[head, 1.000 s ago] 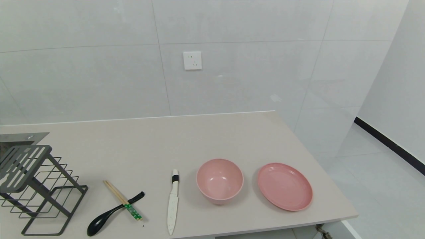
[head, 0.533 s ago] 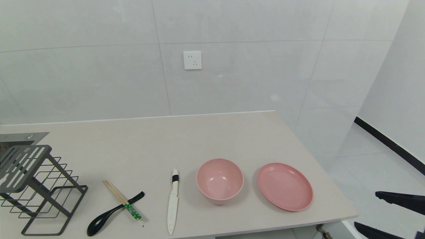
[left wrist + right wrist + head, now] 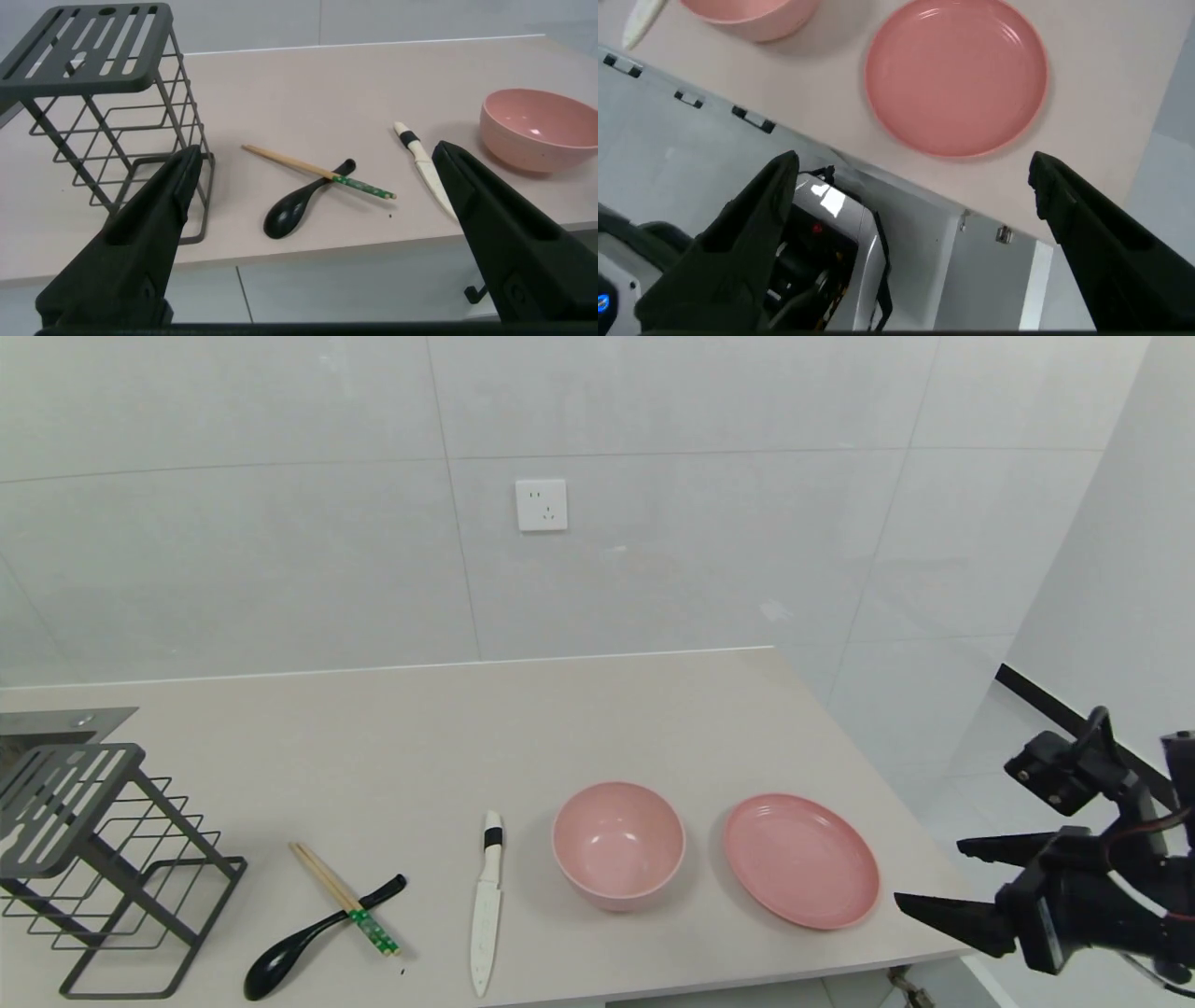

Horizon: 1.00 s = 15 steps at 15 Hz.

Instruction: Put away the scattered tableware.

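Along the counter's front edge lie a pair of chopsticks [image 3: 341, 896] crossed over a black spoon [image 3: 308, 933], a white knife [image 3: 486, 905], a pink bowl [image 3: 618, 840] and a pink plate [image 3: 801, 859]. My right gripper [image 3: 943, 877] hangs open off the counter's right end, just beside the plate [image 3: 957, 75], holding nothing. In the left wrist view my left gripper [image 3: 316, 154] is open and empty, held back from the counter's front edge, facing the spoon [image 3: 294, 207], chopsticks [image 3: 299, 165] and knife [image 3: 425, 168].
A dark wire rack [image 3: 93, 859] stands at the front left of the counter [image 3: 560, 728], with a sink corner [image 3: 56, 723] behind it. A tiled wall runs along the back. The counter ends just right of the plate, with floor beyond.
My right gripper has come into the head view from the lower right and moved left toward the plate. The tableware has not moved.
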Available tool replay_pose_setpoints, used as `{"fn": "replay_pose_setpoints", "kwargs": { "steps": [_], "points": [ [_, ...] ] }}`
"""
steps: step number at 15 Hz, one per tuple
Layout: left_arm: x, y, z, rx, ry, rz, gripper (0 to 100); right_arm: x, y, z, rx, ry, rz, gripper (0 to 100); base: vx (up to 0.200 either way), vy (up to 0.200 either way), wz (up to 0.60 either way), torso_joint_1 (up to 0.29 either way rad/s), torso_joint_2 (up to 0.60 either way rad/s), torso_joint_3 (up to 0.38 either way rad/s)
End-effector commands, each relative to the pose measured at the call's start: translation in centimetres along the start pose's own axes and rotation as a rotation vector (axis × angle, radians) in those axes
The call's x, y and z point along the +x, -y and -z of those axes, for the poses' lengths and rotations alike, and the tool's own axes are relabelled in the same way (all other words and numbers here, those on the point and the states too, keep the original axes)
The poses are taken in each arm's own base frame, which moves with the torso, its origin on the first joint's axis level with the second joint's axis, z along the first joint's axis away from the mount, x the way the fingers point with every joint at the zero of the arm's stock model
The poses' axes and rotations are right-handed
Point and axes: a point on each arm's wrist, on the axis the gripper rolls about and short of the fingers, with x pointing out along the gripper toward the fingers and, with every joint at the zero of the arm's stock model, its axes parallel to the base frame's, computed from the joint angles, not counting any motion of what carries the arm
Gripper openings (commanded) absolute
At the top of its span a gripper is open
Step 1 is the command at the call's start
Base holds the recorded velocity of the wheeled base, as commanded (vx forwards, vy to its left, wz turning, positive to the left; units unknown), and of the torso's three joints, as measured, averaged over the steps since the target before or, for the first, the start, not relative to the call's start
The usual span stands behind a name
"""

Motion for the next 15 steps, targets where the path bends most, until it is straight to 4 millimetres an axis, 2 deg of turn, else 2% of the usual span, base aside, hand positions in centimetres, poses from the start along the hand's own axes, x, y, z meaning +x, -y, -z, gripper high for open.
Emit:
{"fn": "replay_pose_setpoints", "kwargs": {
  "steps": [1, 7, 15],
  "points": [
    [0.0, 0.0, 0.0, 0.001, -0.001, 0.000, 100, 3.5, 2.0, 0.4, 0.046, -0.054, 0.021, 100, 0.000, 0.000, 0.00, 0.000, 0.00, 0.000],
    [0.0, 0.0, 0.0, 0.001, -0.001, 0.000, 100, 8.6, 3.8, 1.6, 0.054, -0.051, 0.032, 100, 0.000, 0.000, 0.00, 0.000, 0.00, 0.000],
    [0.0, 0.0, 0.0, 0.001, -0.001, 0.000, 100, 11.8, 6.0, 2.8, 0.067, -0.007, 0.070, 100, 0.000, 0.000, 0.00, 0.000, 0.00, 0.000]
  ]
}}
